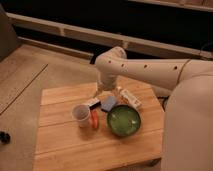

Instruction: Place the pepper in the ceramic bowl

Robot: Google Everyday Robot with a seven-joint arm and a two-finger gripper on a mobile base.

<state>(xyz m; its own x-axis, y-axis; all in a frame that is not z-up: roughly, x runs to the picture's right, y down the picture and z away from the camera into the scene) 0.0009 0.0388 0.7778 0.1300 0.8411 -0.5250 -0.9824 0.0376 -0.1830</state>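
The pepper (94, 119), small and orange-red, lies on the wooden table (65, 145) between a white cup (81, 115) and the ceramic bowl (123, 121). The bowl is round, glossy green and holds nothing. My gripper (106, 93) hangs from the white arm (150, 72) above the table's far middle. It is behind the pepper and clear of it. Its fingers look spread apart and hold nothing.
A blue block (108, 104) and a small dark-and-white object (93, 103) lie just under the gripper. A white tube with red marks (131, 98) lies behind the bowl. My own white body (192, 125) fills the right side.
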